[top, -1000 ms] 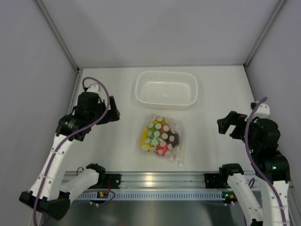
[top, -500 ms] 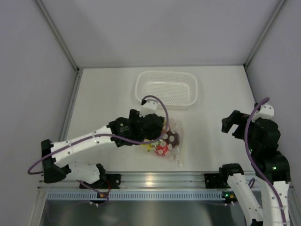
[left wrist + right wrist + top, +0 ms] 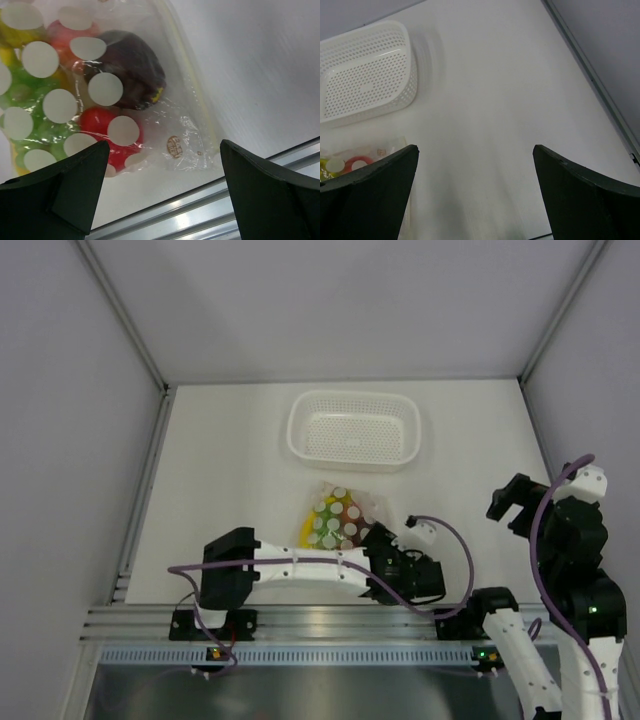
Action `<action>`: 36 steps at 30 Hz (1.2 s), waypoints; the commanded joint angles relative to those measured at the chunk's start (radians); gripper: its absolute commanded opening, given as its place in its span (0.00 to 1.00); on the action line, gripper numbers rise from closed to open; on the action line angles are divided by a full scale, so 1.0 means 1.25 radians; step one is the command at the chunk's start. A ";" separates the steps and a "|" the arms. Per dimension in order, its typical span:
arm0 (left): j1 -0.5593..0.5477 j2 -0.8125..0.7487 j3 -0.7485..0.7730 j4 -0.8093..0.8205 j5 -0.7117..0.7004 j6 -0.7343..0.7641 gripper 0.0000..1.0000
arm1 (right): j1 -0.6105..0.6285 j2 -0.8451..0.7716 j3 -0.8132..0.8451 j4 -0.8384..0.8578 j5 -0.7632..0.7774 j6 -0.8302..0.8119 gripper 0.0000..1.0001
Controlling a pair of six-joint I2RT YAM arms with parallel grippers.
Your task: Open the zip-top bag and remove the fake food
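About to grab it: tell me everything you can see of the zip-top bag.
The zip-top bag is clear, crinkly plastic with white dots, lying flat on the table just nearer than the basket. A yellowish zip strip runs along one edge. Inside: a dark maroon fruit, red tomato, green piece and yellow piece. The open left gripper straddles its near corner; contact unclear.

One zip-top bag (image 3: 338, 518), one basket (image 3: 352, 456), one maroon fruit (image 3: 131, 67), one red tomato (image 3: 102, 132), two arms: left arm (image 3: 300, 568), right arm (image 3: 575, 540).
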 commanded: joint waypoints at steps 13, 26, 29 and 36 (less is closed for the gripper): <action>-0.041 0.196 0.092 0.004 -0.011 -0.055 0.95 | 0.029 -0.026 0.030 -0.001 0.025 0.001 0.99; -0.027 0.264 0.091 -0.059 -0.123 -0.115 0.65 | 0.034 -0.034 0.022 0.006 0.000 -0.001 1.00; -0.005 0.258 0.062 -0.057 -0.114 -0.129 0.54 | 0.034 -0.034 0.021 0.009 -0.002 -0.003 0.99; 0.026 0.268 0.048 -0.051 -0.084 -0.158 0.07 | 0.034 -0.037 0.020 0.010 -0.006 -0.005 0.99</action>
